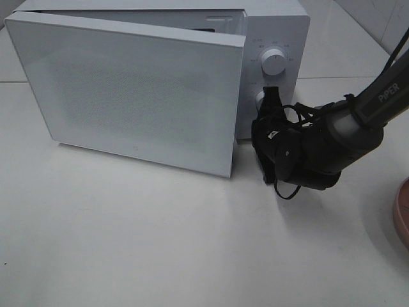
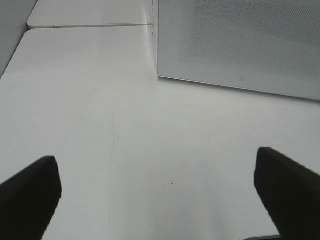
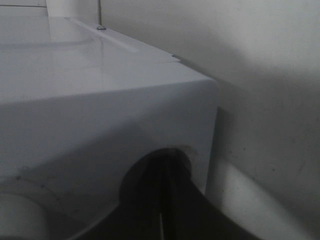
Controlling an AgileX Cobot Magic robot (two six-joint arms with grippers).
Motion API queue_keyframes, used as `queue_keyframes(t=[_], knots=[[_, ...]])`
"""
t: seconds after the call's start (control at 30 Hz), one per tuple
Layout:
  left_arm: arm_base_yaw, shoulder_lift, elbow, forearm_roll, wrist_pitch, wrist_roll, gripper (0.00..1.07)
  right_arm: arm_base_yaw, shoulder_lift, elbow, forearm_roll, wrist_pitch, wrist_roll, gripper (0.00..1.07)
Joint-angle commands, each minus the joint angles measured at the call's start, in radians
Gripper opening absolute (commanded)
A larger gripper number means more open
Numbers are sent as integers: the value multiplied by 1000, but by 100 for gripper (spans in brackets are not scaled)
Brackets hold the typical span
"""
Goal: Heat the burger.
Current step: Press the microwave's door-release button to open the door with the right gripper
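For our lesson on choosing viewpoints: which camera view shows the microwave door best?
The exterior high view: the whole microwave door shows, standing ajar. The left wrist view catches only its lower strip above the table. The right wrist view shows the microwave body close up, with no clear part of the door.

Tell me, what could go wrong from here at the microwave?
1. The door stands ajar while the right gripper is at the lower knob. Heating probably won't start until the door is shut.
2. No burger shows in any view, so the microwave may run empty if it isn't inside.
3. The right arm sits close to the door's free edge and could knock it.
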Motion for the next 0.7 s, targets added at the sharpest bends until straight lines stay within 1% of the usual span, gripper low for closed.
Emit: queue_keyframes(t=[0.03, 0.27, 0.43, 0.7], knots=[[-5, -24, 3, 0, -3, 0, 100, -37, -11, -92, -50, -251, -38, 0], [-5, -24, 3, 0, -3, 0, 100, -37, -11, -89, -55, -243, -40, 0], [-5, -24, 3, 0, -3, 0, 100, -34, -14, -66, -59, -243, -37, 0], [-5, -24, 3, 0, -3, 0, 100, -33, -32, 14, -81, -198, 54, 0]])
